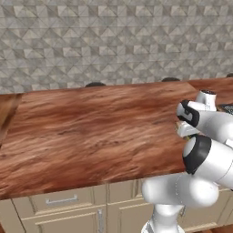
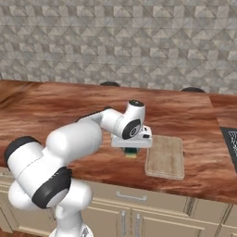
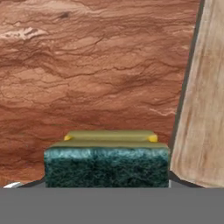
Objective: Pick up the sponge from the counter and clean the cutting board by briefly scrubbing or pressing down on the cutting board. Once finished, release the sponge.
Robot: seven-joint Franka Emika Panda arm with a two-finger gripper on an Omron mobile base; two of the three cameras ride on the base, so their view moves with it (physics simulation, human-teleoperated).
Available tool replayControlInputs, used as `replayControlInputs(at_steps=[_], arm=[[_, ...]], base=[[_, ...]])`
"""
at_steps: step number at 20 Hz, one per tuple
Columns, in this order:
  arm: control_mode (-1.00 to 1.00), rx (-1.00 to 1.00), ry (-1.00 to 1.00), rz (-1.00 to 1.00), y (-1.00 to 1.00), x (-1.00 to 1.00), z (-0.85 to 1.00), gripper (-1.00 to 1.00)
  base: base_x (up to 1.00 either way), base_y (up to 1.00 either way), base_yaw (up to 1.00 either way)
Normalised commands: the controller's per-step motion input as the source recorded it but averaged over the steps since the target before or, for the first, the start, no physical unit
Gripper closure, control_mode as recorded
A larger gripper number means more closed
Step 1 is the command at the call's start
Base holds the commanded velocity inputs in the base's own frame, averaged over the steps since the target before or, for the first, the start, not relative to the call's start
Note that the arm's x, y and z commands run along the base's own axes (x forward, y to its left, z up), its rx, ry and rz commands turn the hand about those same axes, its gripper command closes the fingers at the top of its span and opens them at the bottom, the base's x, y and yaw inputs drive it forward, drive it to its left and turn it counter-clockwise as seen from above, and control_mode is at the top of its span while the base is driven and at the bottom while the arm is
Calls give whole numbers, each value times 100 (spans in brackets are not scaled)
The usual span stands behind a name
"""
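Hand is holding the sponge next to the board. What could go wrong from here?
1. The sponge is held close beside the cutting board; a finger coming down on that side might catch the board's edge and shove it.
2. The hand partly hides the sponge from the base cameras, and the fingers aren't visible, so a missed or shallow grip may go unnoticed.

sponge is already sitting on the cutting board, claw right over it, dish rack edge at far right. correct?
Not quite. The sponge is held in the claw, beside the cutting board's left edge, not on it; the hand view shows wood-grain countertop under it and the board off to the side. The claw is holding it, and the edge at far right is a cooktop's, not a dish rack's.
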Motion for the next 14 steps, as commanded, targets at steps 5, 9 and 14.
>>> replayControlInputs(at_steps=[5, 9, 14], arm=[[100, 0, 0, 0, 0, 0, 0, 100], [100, 0, 0, 0, 0, 0, 0, 100], [-100, 1, -4, 0, 27, 10, -2, 100]], base=[[5, -96, 0], [38, -41, 0], [17, 7, 0]])
